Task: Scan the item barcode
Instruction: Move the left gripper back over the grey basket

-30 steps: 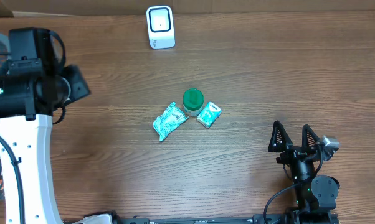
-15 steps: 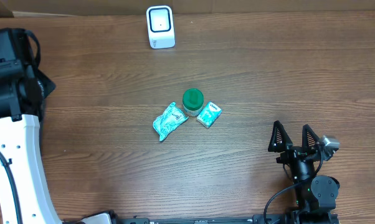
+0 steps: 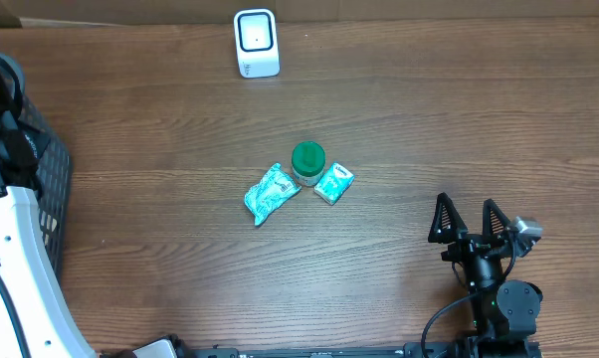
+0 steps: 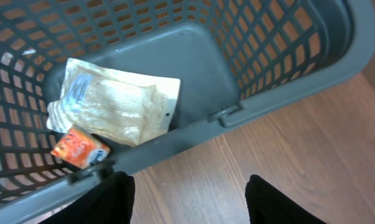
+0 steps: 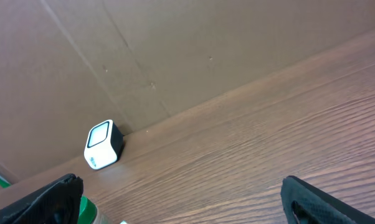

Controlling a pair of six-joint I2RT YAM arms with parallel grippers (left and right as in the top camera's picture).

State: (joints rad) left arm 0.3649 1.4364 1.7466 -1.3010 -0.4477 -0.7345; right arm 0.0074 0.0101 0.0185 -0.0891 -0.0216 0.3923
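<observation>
Three items lie mid-table: a teal pouch, a green-lidded jar and a small teal box. The white barcode scanner stands at the table's far edge and shows in the right wrist view against the cardboard wall. My left gripper is open and empty, hovering at the near rim of a grey basket at the far left. My right gripper rests open at the lower right, well away from the items, with nothing between its fingers.
Inside the basket lie a pale yellow pouch and a small orange box. The basket's mesh wall shows at the overhead view's left edge, under the left arm. A cardboard wall backs the table.
The left arm has swung leftward toward the table's edge, uncovering the basket in the overhead view. Its jaws stand slightly wider. The right arm and the items have not moved.
</observation>
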